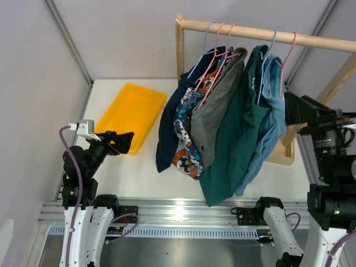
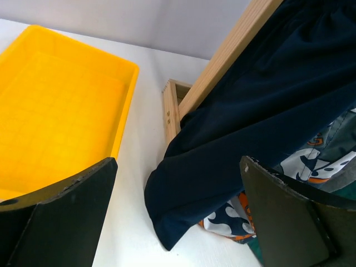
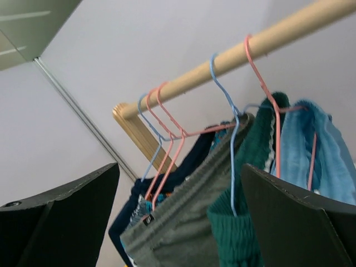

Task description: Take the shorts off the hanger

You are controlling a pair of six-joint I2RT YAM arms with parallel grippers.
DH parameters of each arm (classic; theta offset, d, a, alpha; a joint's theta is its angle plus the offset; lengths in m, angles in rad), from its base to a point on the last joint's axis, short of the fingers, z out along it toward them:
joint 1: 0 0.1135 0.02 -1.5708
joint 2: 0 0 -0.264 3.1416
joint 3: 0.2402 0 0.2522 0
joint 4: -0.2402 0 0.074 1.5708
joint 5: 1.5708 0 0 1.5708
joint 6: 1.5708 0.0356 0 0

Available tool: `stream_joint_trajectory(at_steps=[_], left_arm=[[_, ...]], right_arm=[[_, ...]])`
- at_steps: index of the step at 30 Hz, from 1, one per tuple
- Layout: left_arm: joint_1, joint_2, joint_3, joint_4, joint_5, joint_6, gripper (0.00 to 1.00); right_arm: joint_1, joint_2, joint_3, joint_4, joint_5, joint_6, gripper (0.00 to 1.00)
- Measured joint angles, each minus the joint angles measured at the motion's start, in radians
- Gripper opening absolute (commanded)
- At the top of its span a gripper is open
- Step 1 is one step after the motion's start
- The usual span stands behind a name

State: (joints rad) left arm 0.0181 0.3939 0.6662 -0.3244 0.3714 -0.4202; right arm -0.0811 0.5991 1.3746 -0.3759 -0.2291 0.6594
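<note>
Five shorts hang on wire hangers from a wooden rail: navy, patterned orange, blue and white, grey, teal green and light blue. My left gripper is open, well above the table, left of the navy hem, with nothing between its fingers. My right gripper is open beside the light blue pair, not touching it. In the right wrist view it looks up at the grey, teal green and light blue waistbands and the pink hanger.
A yellow tray lies on the white table left of the rack, right behind my left gripper. The rack's wooden post and base stand at either end of the rail. Grey walls close in on the left and at the back.
</note>
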Motion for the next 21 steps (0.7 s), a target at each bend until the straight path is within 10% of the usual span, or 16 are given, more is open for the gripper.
stream_joint_trajectory(at_steps=[8,21], left_arm=[[-0.031,0.027,-0.002,-0.021,-0.035,-0.003,0.99],[-0.045,0.059,-0.023,0.002,-0.042,-0.042,0.99]], right_arm=[[-0.006,0.085,0.11,0.064,0.1,-0.113,0.99],[0.022,0.589,0.607,-0.356,0.337,-0.381,0.97]])
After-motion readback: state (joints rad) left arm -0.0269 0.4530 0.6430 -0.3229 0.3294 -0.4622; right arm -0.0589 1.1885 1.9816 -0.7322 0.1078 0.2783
